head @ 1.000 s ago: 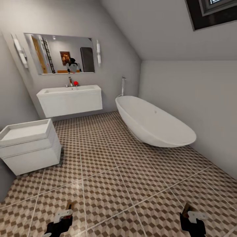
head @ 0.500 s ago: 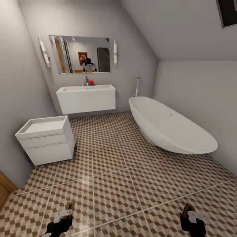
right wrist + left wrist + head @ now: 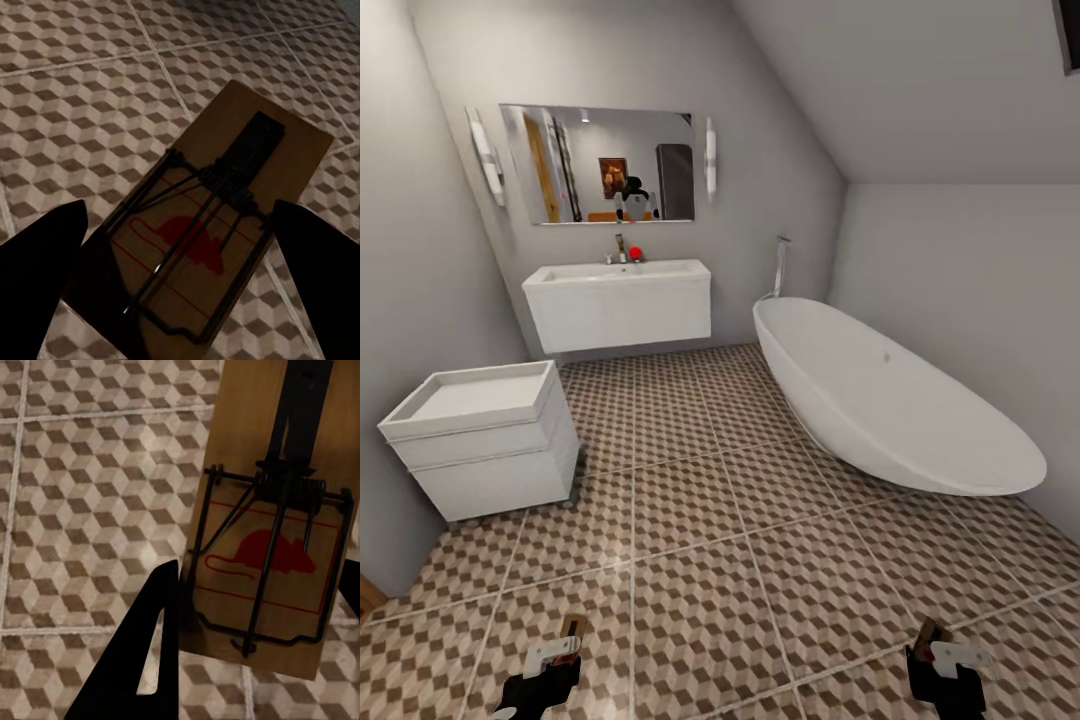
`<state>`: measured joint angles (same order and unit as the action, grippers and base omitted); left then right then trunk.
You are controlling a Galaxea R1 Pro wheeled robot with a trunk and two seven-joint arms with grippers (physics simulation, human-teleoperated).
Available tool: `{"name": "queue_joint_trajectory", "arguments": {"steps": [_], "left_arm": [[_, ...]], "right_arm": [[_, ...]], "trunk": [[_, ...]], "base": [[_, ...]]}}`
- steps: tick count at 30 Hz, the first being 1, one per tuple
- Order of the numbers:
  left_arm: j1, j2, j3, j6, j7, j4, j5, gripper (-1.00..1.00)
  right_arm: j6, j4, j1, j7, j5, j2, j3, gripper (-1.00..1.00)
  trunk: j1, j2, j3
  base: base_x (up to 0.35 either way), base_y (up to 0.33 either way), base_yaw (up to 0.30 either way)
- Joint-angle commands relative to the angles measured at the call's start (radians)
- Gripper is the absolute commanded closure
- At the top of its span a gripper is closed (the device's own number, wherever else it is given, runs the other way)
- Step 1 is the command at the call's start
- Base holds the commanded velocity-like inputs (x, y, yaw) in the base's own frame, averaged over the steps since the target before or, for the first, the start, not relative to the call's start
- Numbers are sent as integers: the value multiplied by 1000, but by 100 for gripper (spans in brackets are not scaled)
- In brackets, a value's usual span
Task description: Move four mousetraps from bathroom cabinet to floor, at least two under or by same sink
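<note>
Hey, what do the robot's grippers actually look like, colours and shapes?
Left gripper and right gripper look alike in the head view: black bodies with white angular pieces on top. In the wrist views their fingers are plain black, tapering wedges. No cables or markings visible.

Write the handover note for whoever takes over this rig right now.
Left gripper: shut on a mousetrap.
Right gripper: shut on a second mousetrap.
Both arms are held low over the patterned bathroom floor.
The sink hangs on the far wall under the mirror, bathtub to its right.
Done: two traps picked up; none on the floor yet.
Left: set both beside or under the sink, then fetch the other two.
</note>
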<state>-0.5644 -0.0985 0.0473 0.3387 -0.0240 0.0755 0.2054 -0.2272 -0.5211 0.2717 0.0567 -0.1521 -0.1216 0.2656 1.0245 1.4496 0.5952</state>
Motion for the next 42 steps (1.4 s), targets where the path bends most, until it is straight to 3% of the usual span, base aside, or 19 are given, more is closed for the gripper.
{"name": "queue_joint_trajectory", "arguments": {"steps": [1, 16, 30, 42], "left_arm": [[-2, 0, 5, 6, -5, 4, 2, 100], [-2, 0, 5, 6, -5, 4, 2, 100], [-2, 0, 5, 6, -5, 4, 2, 100], [-2, 0, 5, 6, -5, 4, 2, 100]], "right_arm": [[-3, 1, 1, 3, -11, 0, 3, 100], [-3, 1, 1, 3, -11, 1, 3, 100], [-3, 1, 1, 3, -11, 1, 3, 100], [-3, 1, 1, 3, -11, 0, 3, 100]], "trunk": [[1, 0, 1], [1, 0, 1], [1, 0, 1], [1, 0, 1]], "base": [[314, -25, 0], [314, -3, 9], [311, -18, 259], [304, -120, 31]]}}
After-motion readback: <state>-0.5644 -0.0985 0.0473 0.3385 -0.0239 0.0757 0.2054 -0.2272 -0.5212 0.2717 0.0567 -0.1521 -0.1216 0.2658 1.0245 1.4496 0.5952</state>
